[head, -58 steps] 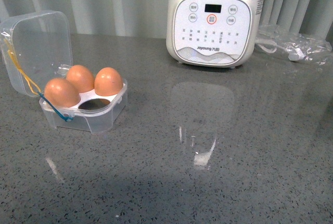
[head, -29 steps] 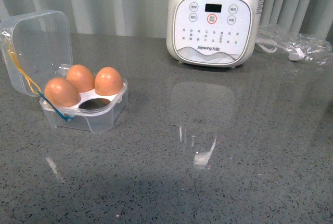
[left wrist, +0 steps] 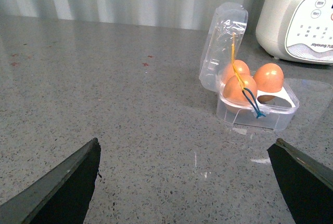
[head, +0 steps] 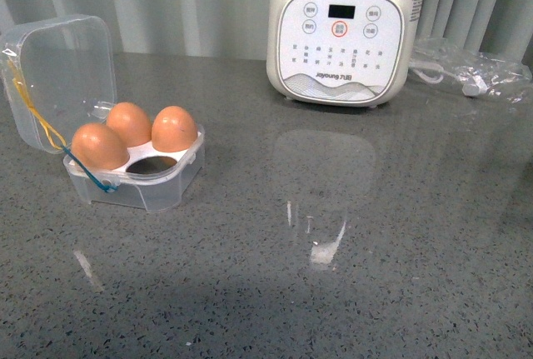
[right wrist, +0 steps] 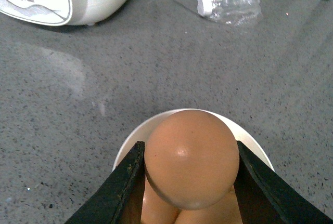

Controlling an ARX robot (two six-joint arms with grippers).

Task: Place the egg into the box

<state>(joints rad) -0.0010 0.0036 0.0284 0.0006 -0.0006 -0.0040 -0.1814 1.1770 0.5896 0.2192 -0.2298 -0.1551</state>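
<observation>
Eggs [head: 173,130], three in count, are seen in the front view seated in the box [head: 166,186] at 9 o'clock on the counter [head: 333,276]. Its one lid [head: 62,67] is raised, and one hole [head: 156,166] at the tray's 5 o'clock is unfilled. One appliance [head: 341,34] is seen at 12 o'clock and one bag [head: 470,72] at 2 o'clock.

From the left wrist, the left gripper [left wrist: 187,143] is seen spread wide, with nothing held.

From the right wrist, one egg [right wrist: 191,161] is pinched by the right gripper [right wrist: 190,151] above one white bowl [right wrist: 134,135].
</observation>
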